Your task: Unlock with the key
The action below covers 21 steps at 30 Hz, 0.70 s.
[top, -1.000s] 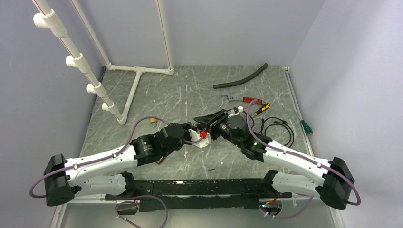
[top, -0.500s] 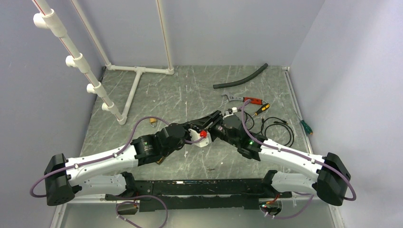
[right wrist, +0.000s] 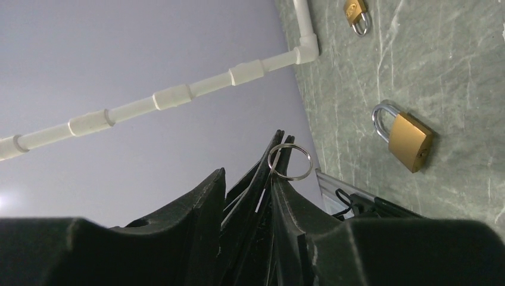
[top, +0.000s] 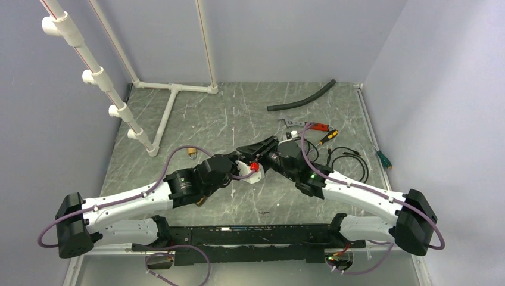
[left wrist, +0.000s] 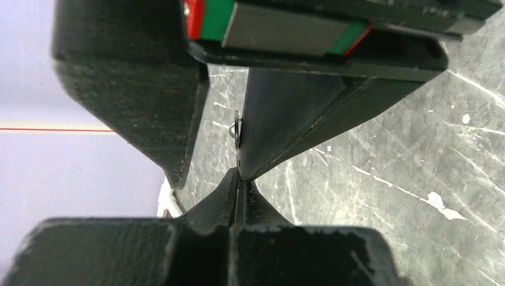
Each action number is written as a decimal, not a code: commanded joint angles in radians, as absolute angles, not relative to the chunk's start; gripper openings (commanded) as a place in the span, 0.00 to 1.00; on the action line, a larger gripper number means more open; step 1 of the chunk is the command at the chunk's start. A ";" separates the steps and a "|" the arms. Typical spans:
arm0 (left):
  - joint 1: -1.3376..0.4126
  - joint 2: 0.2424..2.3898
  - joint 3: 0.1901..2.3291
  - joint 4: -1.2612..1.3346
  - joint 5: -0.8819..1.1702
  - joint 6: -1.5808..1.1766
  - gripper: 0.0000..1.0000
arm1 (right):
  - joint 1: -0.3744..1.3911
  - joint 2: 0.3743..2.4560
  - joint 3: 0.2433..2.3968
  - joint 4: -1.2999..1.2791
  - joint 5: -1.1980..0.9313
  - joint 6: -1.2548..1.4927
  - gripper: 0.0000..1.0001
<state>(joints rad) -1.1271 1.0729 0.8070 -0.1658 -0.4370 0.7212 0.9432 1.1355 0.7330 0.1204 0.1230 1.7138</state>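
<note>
My left gripper (left wrist: 238, 180) is shut on the key, which shows only as a thin metal sliver between its fingertips. The key's small metal ring (right wrist: 292, 179) sticks out past them. My right gripper (right wrist: 250, 179) is open and straddles the left gripper's black fingers. Its right finger (right wrist: 298, 220) rests against them just below the ring, and its left finger (right wrist: 199, 214) stands apart. In the top view both grippers meet at mid-table, right gripper (top: 253, 150) over left gripper (top: 250, 164). A brass padlock (right wrist: 408, 138) with a silver shackle lies flat on the table beyond them.
A smaller brass padlock (right wrist: 357, 9) (top: 191, 153) lies near the white PVC pipe frame (top: 164, 119) at back left. A black hose (top: 301, 99), a red-handled adjustable wrench, a screwdriver (top: 326, 137), a black cable (top: 345, 161) and a green-handled tool (top: 383, 158) lie at back right.
The right arm has slid a little to the left, bringing its gripper further over the left gripper's fingertips. The left arm has stayed put, still shut.
</note>
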 commanded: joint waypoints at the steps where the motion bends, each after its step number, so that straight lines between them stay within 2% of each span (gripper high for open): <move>1: -1.132 1.071 0.830 -0.144 -0.431 0.724 0.00 | 0.946 1.142 0.777 0.146 0.135 1.723 0.36; 8: -1.132 1.071 0.831 -0.144 -0.432 0.727 0.00 | 0.946 1.091 0.755 0.084 0.178 1.706 0.30; 21: -1.138 1.067 0.829 -0.142 -0.431 0.733 0.00 | 0.946 1.051 0.724 0.040 0.190 1.693 0.29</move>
<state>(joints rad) -1.1316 1.0756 0.8070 -0.1692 -0.4377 0.7219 0.9451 1.0756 0.7158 0.0490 0.1608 1.7107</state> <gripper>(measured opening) 0.011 0.294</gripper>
